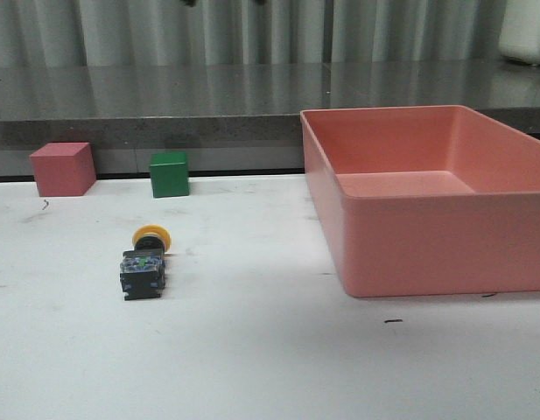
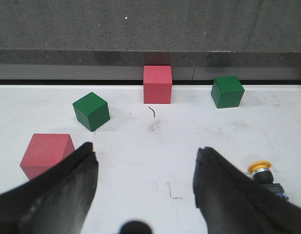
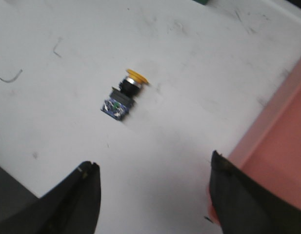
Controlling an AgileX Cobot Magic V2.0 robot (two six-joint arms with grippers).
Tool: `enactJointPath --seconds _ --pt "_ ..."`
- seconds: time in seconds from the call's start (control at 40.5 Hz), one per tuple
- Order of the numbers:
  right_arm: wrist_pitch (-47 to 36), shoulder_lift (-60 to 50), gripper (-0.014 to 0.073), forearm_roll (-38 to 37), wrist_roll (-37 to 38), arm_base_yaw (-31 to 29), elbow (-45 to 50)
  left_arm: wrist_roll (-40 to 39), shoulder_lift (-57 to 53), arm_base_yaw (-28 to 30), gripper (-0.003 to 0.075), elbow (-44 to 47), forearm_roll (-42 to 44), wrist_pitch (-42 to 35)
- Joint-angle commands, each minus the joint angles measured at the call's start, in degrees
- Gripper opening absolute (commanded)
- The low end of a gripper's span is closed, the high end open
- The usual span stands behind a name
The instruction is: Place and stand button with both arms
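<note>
Pre-grasp: button lies sideways on desk; both my pincers gape empty; next I reach it.

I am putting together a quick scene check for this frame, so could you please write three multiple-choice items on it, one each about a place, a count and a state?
1. Where does the button lie in the front view?
A. inside the pink bin
B. on the white table, left of the pink bin
C. on top of the green cube

2. How many red cubes show in the left wrist view?
A. none
B. two
C. four

3. How is the button posed?
A. lying on its side
B. standing upright on its base
C. held in an end effector

Answers:
1 B, it rests on the table, apart from the pink bin.
2 B, one red cube far, one near.
3 A, its yellow cap points sideways, and both the left end effector and right end effector are open and empty.
</note>
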Motion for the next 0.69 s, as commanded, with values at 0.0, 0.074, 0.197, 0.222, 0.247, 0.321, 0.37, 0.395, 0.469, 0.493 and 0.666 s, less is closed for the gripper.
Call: enactJointPath --seconds 0.0,0.074,0.197,0.222,0.247,0.321,0.37,0.395,0.469,0.493,0.666 --pt "-1.6 -9.4 0.0499 2.5 -5.8 -2.2 6.1 0.0 0.2 0.0 0.0417 -1.7 -0.4 -4.2" --pt "-4.7 -14.9 0.0499 5.9 -9.9 -5.0 13.2 0.0 0.2 0.0 0.0417 -1.7 -0.4 -4.2" --pt "-10.3 -24.0 0.0499 13.5 -17.9 -10.3 25.0 0.0 0.2 0.0 0.0417 -1.7 -0.4 -4.2" --pt "-11.3 -25.5 0.0499 14.5 -18.8 -11.3 26.9 0.0 0.2 0.0 0.0417 -1.7 -0.4 -4.2" --pt "-12.2 -27.1 0.0499 15.6 -19.6 -12.6 28.7 0.0 0.2 0.0 0.0417 -1.7 -0.4 -4.2" --pt "-16.1 -32.7 0.0499 16.4 -20.4 -15.9 35.2 0.0 0.2 0.0 0.0417 -1.7 -0.4 -4.2" --pt "-18.7 -36.3 0.0499 16.4 -20.4 -17.8 39.2 0.0 0.2 0.0 0.0417 -1.7 -0.4 -4.2" --pt "-19.9 -38.3 0.0499 16.4 -20.4 -18.6 41.2 0.0 0.2 0.0 0.0417 -1.7 -0.4 -4.2" --pt "-23.0 -43.3 0.0499 16.4 -20.4 -21.3 46.3 0.0 0.2 0.0 0.0417 -1.7 -0.4 -4.2" --pt "-23.9 -45.2 0.0499 16.4 -20.4 -22.1 48.2 0.0 0.2 0.0 0.0417 -1.7 -0.4 -4.2" --pt "-24.8 -55.1 0.0499 16.4 -20.4 -24.7 57.3 0.0 0.2 0.0 0.0417 -1.7 -0.4 -4.2"
